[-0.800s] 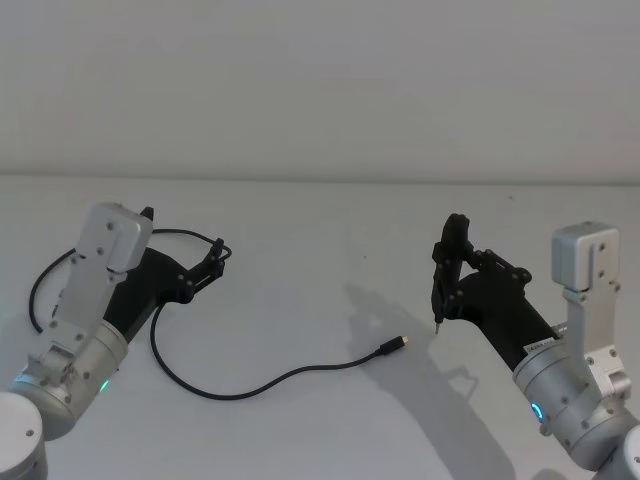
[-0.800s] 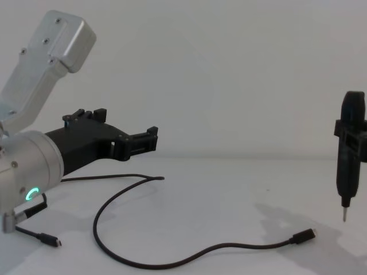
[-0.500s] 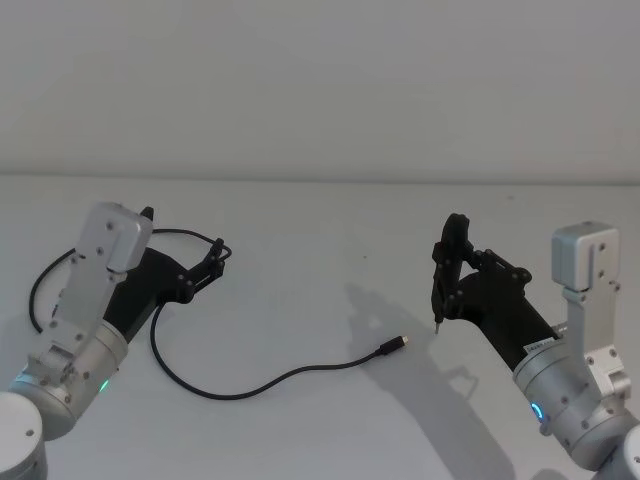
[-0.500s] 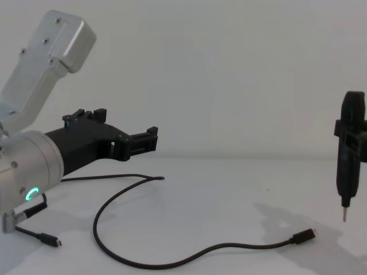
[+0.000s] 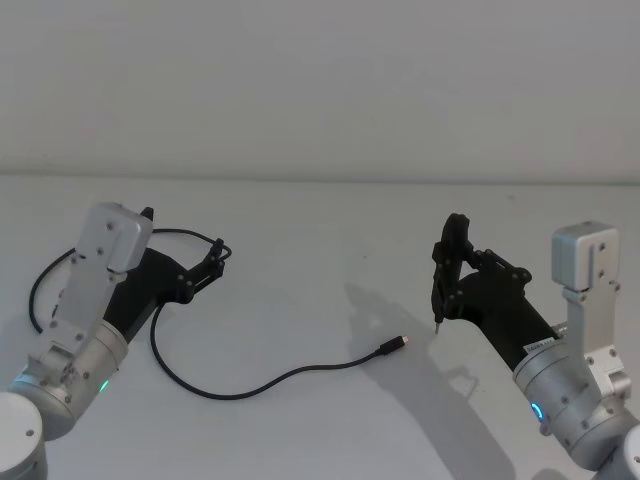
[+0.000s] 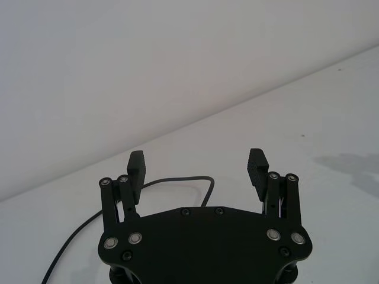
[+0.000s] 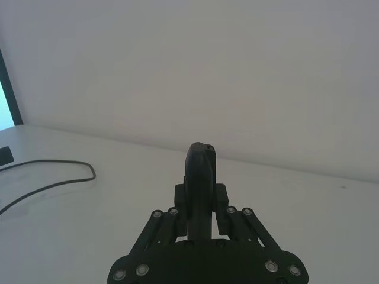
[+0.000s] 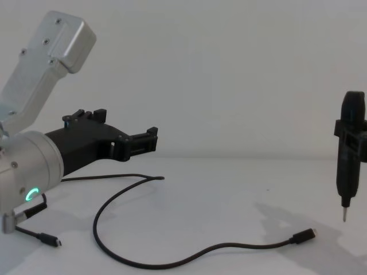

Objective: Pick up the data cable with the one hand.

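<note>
The data cable [image 5: 250, 384] lies on the white table as a thin black cord. Its small plug [image 5: 390, 346] rests near the middle, and its cord loops back under my left arm. My left gripper [image 5: 215, 250] hovers open above the cable's far bend [image 6: 177, 178], with nothing between its fingers [image 6: 137, 163]. A second plug [image 8: 51, 242] lies under the left wrist in the chest view. My right gripper [image 5: 447, 272] is shut on a black pen-like tool [image 8: 350, 154], pin tip down, just right of the plug [image 8: 303, 236].
The white table [image 5: 320, 220] runs back to a plain pale wall. A dark screen edge [image 7: 6, 89] and a small dark object [image 7: 5, 155] show at the side of the right wrist view.
</note>
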Controlling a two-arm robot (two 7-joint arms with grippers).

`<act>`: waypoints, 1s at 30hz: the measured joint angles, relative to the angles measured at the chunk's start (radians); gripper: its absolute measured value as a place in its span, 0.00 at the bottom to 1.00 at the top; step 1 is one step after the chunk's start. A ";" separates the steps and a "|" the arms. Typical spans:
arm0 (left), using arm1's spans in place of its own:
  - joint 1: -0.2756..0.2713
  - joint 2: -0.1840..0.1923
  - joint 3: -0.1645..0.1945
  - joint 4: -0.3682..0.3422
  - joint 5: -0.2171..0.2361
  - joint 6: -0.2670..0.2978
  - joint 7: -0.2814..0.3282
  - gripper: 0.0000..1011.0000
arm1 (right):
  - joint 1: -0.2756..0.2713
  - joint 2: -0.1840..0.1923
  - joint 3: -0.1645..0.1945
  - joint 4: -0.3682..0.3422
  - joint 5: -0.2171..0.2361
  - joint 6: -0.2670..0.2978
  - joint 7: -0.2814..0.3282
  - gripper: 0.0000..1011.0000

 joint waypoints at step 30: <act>-0.075 0.051 0.012 -0.015 -0.102 0.106 -0.244 0.99 | 0.000 0.000 0.000 0.000 0.000 0.000 0.000 0.27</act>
